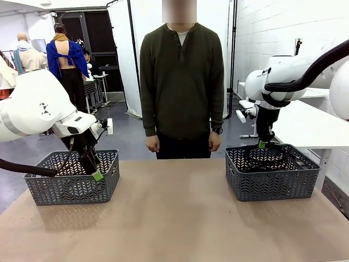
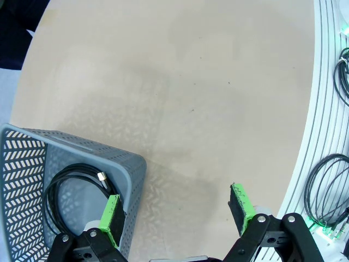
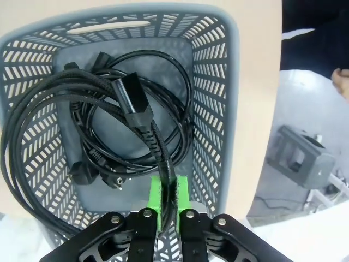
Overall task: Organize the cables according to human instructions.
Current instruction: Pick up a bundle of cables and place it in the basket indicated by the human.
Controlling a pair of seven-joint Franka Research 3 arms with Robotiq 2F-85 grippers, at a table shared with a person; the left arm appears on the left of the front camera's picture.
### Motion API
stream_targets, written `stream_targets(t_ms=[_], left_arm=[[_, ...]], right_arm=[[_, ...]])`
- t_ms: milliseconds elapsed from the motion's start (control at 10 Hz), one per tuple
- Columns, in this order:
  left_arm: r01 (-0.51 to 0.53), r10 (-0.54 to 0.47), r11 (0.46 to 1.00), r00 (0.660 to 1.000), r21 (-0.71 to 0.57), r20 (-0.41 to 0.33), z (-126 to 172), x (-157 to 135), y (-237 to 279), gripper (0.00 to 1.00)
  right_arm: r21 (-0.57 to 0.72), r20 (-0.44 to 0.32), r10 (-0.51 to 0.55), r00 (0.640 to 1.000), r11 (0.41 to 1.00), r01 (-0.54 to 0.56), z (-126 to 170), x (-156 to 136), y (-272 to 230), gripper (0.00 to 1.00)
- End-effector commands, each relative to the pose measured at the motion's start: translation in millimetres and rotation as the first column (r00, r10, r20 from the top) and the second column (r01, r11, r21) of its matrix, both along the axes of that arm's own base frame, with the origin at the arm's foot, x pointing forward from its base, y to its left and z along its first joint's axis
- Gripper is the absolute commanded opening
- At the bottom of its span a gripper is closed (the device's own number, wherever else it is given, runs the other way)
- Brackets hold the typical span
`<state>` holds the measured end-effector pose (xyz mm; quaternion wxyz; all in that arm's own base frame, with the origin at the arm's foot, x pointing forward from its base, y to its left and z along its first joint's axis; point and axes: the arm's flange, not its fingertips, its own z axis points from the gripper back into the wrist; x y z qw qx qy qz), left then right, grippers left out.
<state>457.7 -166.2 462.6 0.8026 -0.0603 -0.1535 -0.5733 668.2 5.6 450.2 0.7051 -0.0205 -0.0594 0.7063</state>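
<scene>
A: Item one, nearest the camera?

B: The bare tan tabletop (image 1: pixel 174 218), running between two grey perforated plastic baskets.

A: The left basket (image 1: pixel 73 183)?

B: It is sitting at the table's left side. One thin black coiled cable (image 2: pixel 73 185) is lying inside it, with a small silver-tipped end showing. The left gripper (image 2: pixel 177 215) is hanging over the basket's near corner with its green pads spread wide, one finger over the basket wall and the other over the table, pinching nothing.

A: The right basket (image 1: pixel 271 173)?

B: It is sitting at the table's right side, holding a loose heap of black cables (image 3: pixel 82 136), several loops overlapping, with chunky plugs among them. The right gripper (image 3: pixel 168 204) is pressing its green pads together on a thick braided black cord that is ending in a blocky black plug (image 3: pixel 131 98); the cord is hanging in a coil from the fingers above the heap.

A: Farthest entry?

B: The person in a dark olive long-sleeved shirt (image 1: pixel 181 82) is standing at the far edge, arms hanging down, a wristwatch (image 1: pixel 217 131) showing
</scene>
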Motion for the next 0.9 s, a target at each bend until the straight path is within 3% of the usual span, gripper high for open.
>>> stream_targets(t_ms=[0, 500, 800], left_arm=[[-0.003, 0.003, 1.000, 1.000, 0.004, 0.003, 1, 2, -1, 1.00], [-0.003, 0.003, 1.000, 1.000, 0.004, 0.003, 1, 2, -1, 1.00], [-0.003, 0.003, 1.000, 1.000, 0.004, 0.003, 1, 2, -1, 1.00]], right_arm=[[-0.023, 0.002, 0.017, 1.000, 1.000, -0.017, -4, 9, -3, 0.00], [-0.044, -0.015, -0.001, 1.000, 0.999, 0.000, -20, 19, -5, 0.00], [-0.043, -0.034, -0.025, 0.999, 0.999, 0.024, -20, 20, -8, 0.58]])
